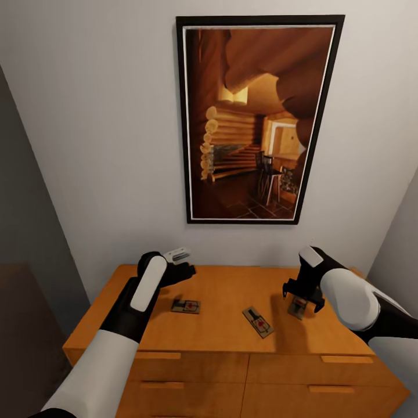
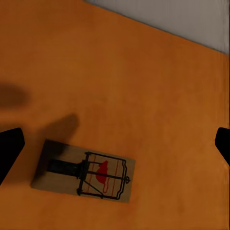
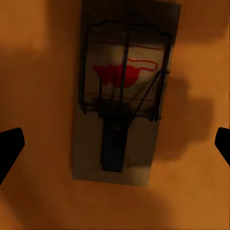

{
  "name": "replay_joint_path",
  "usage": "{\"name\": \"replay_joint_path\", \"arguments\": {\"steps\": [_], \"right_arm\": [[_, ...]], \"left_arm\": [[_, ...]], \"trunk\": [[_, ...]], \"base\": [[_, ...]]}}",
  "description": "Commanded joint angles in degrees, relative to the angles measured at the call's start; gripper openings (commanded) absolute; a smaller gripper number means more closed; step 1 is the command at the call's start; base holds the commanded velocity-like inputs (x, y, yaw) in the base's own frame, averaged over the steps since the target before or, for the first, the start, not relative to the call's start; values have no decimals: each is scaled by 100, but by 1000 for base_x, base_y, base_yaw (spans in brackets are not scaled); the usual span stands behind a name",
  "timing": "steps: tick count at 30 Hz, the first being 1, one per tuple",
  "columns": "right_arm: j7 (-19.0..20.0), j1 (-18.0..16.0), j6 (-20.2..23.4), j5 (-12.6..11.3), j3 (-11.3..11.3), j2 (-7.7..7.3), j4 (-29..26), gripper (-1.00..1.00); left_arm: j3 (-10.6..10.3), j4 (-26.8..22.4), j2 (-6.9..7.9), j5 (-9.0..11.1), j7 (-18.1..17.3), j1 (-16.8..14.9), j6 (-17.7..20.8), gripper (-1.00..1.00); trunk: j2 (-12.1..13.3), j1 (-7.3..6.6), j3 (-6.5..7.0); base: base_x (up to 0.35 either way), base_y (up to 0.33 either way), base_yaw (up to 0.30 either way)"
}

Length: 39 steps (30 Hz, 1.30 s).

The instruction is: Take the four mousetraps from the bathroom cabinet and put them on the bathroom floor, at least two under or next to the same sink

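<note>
Orange-brown cabinet (image 1: 226, 302) under a framed picture (image 1: 255, 116), three mousetraps on top: one (image 1: 186, 306) just below the left gripper (image 1: 181, 268), one (image 1: 258, 321) between both grippers, one (image 1: 298, 306) directly under the right gripper (image 1: 303, 296); both grippers spread wide, empty

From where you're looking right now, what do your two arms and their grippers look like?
Both arms are glossy white shells joined by black sections. The left arm carries a long white panel on its black forearm, ending in a black left gripper with a small grey block. The right arm has a rounded white shell, and the right gripper is black. In the wrist views the fingers look plain black.
</note>
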Motion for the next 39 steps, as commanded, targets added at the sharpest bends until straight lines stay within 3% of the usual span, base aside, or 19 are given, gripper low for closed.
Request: {"name": "replay_joint_path", "arguments": {"steps": [1, 6, 16, 17, 39], "right_arm": [[-44, -5, -22, -59, 11, -2, 34, 100], [-23, -5, -175, -63, 13, -12, 167, 100], [-15, -1, -239, -65, 14, -70, 247, 100], [-15, -1, -241, -65, 14, -75, 254, -100], [-14, -1, -322, -63, 16, -67, 300, -100]], "left_arm": [[-5, -15, 0, 84, 60, -5, 8, 100], [-13, -45, 2, 210, 60, -4, 8, 100], [-25, -60, 0, 258, 60, -4, 8, 100], [-25, -62, 0, 258, 60, -4, 8, 100], [-51, -69, 7, 246, 60, -4, 6, 100]], "trunk": [[-48, 23, -27], [-249, 133, -117], [-650, 353, -296], [-650, 353, -296], [-650, 353, -296]], "base": [[0, 0, 0], [0, 0, 0], [0, 0, 0], [0, 0, 0], [0, 0, 0]]}}
